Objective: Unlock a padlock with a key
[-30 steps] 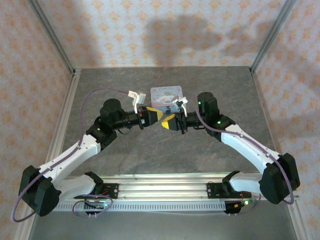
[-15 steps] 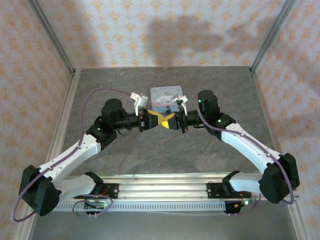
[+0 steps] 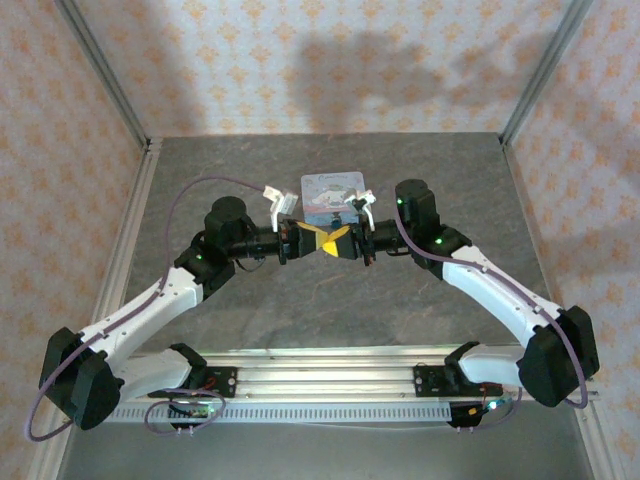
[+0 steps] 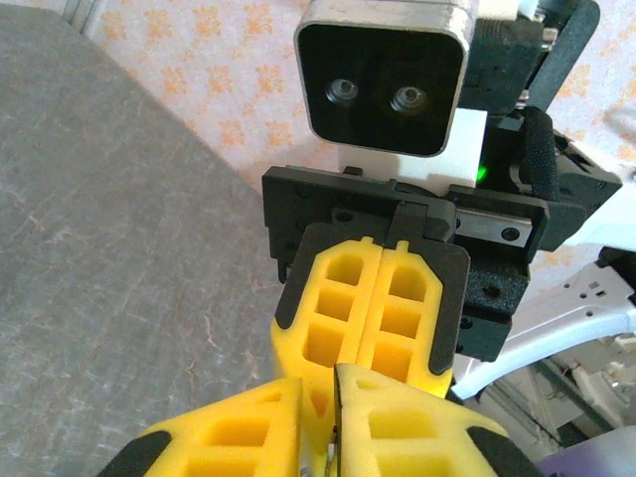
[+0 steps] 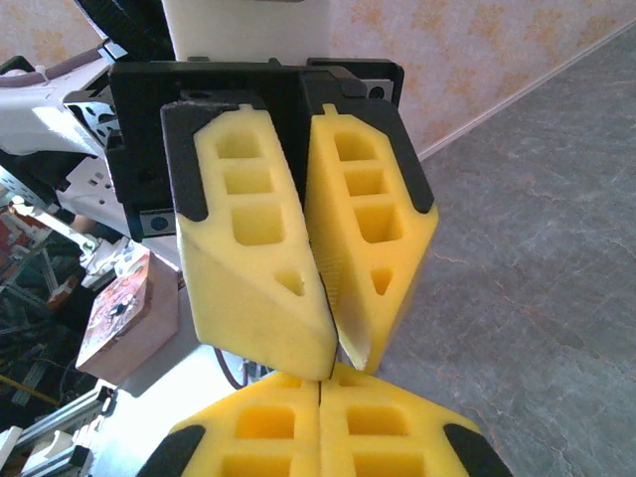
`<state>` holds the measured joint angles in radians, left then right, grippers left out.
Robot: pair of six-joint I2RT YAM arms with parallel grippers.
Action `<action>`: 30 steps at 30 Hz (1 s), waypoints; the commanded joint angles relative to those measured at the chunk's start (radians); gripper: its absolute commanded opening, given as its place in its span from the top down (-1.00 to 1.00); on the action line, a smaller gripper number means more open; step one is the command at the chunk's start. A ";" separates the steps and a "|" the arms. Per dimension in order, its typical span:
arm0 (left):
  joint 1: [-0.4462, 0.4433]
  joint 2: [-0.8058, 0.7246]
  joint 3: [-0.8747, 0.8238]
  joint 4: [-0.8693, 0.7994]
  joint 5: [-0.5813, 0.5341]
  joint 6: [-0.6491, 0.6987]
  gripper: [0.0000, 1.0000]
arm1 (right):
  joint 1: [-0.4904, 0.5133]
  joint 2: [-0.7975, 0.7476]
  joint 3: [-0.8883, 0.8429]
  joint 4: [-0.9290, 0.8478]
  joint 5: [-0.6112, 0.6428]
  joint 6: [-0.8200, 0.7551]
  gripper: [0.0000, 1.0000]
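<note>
Over the tabletop's middle, just nearside of the pastel tin point(image 3: 335, 188), top view finds left gripper point(image 3: 322, 241) and right gripper point(image 3: 334, 243) tip to tip, axes left-right; left wrist: right fingers point(image 4: 348, 308) pressed together; right wrist: left fingers point(image 5: 253, 258) slightly apart; padlock undiscernible, presumably between the tips, equally near both.

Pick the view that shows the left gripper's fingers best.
Right wrist view: the left gripper faces the camera, both yellow fingers visible full length and slightly apart. The top view shows it small, tip to tip with the right gripper. In the left wrist view its fingertips sit at the bottom edge.
</note>
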<state>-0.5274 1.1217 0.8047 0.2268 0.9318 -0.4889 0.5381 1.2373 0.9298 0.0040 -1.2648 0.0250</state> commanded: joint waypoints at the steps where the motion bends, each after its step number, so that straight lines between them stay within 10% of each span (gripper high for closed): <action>1: 0.004 0.000 0.001 0.008 0.025 0.009 1.00 | 0.005 0.001 0.032 0.039 -0.024 -0.002 1.00; 10: 0.003 -0.008 0.060 -0.174 -0.059 0.085 1.00 | 0.005 -0.006 0.027 0.040 0.074 0.036 0.98; 19: 0.004 0.007 0.106 -0.245 -0.071 0.119 1.00 | 0.001 -0.010 0.035 0.009 0.111 0.063 0.25; 30: 0.005 0.030 0.191 -0.378 -0.029 0.216 1.00 | -0.024 -0.023 0.026 -0.050 0.018 0.074 0.11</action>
<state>-0.5236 1.1431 0.9443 -0.0914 0.8768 -0.3298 0.5140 1.2331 0.9337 -0.0418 -1.1816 0.0917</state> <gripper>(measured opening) 0.048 0.443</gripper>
